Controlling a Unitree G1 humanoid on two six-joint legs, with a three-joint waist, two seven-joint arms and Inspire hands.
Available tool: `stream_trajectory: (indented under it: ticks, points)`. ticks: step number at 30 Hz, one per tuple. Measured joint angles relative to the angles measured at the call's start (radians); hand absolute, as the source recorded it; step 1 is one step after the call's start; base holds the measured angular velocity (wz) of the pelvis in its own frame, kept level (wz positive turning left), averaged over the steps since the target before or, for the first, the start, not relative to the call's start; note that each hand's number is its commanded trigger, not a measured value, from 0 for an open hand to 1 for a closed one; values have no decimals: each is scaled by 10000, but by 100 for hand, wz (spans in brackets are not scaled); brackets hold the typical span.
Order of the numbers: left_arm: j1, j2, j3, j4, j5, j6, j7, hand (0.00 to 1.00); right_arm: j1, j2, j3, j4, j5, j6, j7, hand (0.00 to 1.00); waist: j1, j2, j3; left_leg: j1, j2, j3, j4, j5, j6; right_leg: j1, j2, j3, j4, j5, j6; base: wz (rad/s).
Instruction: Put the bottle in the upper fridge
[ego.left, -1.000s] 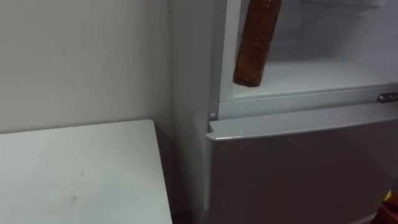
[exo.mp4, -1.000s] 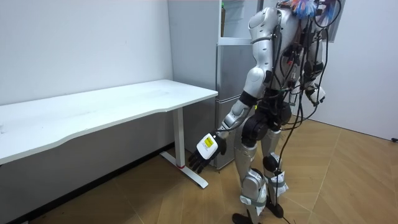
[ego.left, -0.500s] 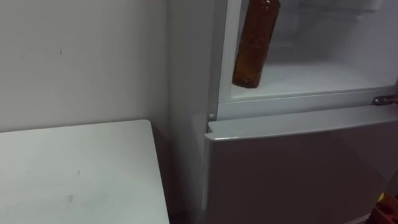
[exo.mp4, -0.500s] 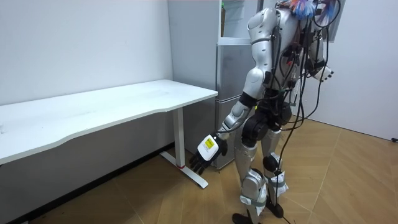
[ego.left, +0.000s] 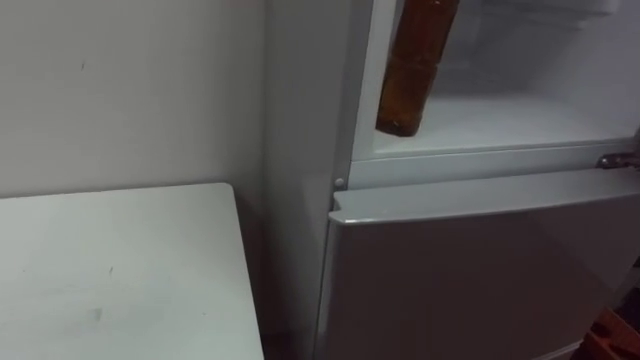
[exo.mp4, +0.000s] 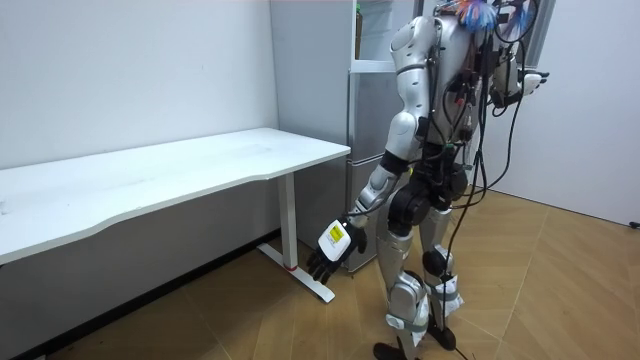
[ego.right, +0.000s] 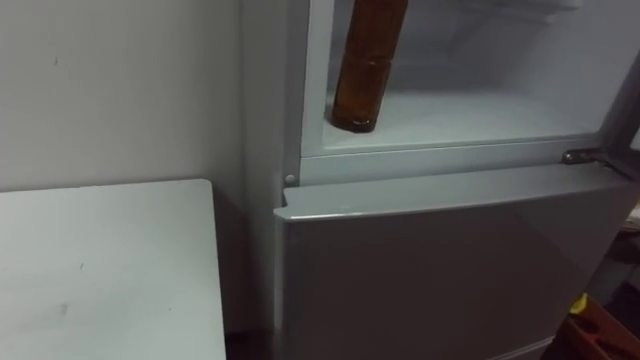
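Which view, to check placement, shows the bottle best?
The right eye view: the bottle shows large, its base at the left edge of the open upper fridge. The left eye view shows much the same; in the room view the robot stands before it.

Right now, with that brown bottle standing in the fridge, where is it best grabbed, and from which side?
Probably round the middle of the tall brown bottle, coming from the open front, slightly from the right. It stands upright at the front left corner of the white fridge's upper compartment, close beside the left wall, so that side is blocked.
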Motion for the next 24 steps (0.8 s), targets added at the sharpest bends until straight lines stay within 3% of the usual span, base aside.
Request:
stream_trajectory:
  ticks: [7, 9, 24]
  points:
    - [-3, 160, -166, -5, 13, 0, -28, 0, -19, 0, 3, -250, -47, 78, -425, 0, 10, 36, -3, 4, 4, 5, 2, 0, -1, -2, 3, 0, 18, 0, 0, 0]
    - [0, 140, -158, -3, 145, 11, -43, 0, -18, 0, 6, -501, -58, 310, -638, 0, 42, 60, 1, 62, 3, 7, -11, 0, -2, 17, 4, 7, 42, -4, -2, -2]
    - [-6, -73, 82, 50, 420, 15, -73, 0, -19, 3, 122, -1006, -790, 898, -1216, 0, 86, 99, 9, 135, -30, 31, -5, 6, -7, -30, -43, 53, 335, -155, -10, 0]
